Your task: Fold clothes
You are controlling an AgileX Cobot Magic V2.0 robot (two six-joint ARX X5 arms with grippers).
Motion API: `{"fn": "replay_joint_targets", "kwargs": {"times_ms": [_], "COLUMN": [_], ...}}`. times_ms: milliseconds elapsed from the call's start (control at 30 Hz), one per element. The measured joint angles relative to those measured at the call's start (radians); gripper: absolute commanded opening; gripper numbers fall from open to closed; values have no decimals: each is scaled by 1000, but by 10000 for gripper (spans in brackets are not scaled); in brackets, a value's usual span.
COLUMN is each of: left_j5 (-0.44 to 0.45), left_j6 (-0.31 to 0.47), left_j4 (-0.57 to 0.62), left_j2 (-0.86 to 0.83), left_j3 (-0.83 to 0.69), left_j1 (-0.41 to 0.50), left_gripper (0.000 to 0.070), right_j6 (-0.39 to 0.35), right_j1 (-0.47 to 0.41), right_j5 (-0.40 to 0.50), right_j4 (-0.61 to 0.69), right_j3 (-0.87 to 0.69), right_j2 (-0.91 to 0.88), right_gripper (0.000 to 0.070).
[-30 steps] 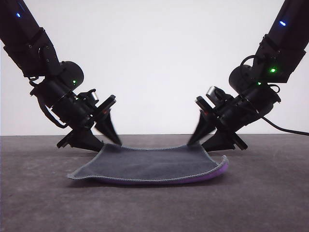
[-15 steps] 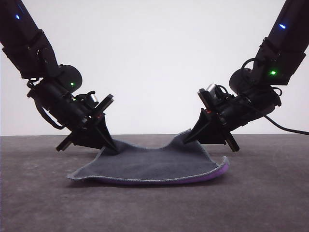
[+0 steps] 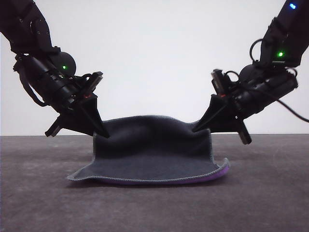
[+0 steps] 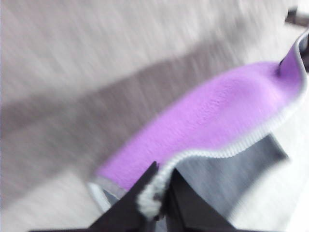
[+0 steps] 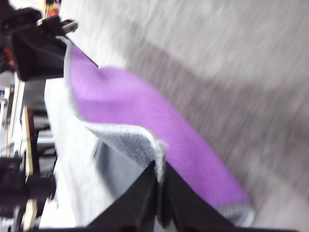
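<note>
The cloth is dark grey on the face toward the front camera, with purple showing along its front edge on the table. Its far edge is raised above the table, bowing upward between the two arms. My left gripper is shut on the far left corner, and my right gripper is shut on the far right corner. In the left wrist view the purple face of the cloth stretches away from the shut left gripper, grey stitched edging pinched between its fingers. The right wrist view shows the same cloth clamped in the right gripper.
The cloth's front edge rests on a dark grey table, its right front corner curling up. A plain white wall stands behind. The opposite arm shows in the right wrist view.
Both grippers closed on the cloth's far corners and rose, lifting the far edge off the table. The front edge stayed down.
</note>
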Motion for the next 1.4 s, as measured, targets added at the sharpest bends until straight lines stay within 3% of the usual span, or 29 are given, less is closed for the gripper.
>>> {"fn": "replay_joint_targets", "kwargs": {"times_ms": [167,400,867,933,1067,1133,1400], "left_j5": [16,20,30,30,32,33,43], "left_j6": [55,92,122,124,125,125,140], "left_j4": [-113,-184,-314,-314,-319,-335,-369], "left_j2": [-1,-1,-1,-1,-1,-1,-1], "left_j3": [0,0,0,0,0,0,0], "left_j1": [-20,-34,-49,-52,-54,-53,-53], "left_gripper": [4,4,10,56,225,280,288], "right_j6": [-88,-195,-292,-298,-318,-331,-364], "right_j1": [0,0,0,0,0,0,0], "right_j5": [0,0,0,-2,-37,-44,-44], "right_j4": [-139,-285,-408,-413,-440,-465,-505], "right_j3": [0,0,0,0,0,0,0], "right_j2": [-9,-9,-9,-9,-9,-9,-9], "right_gripper": [0,0,3,69,318,352,352]}}
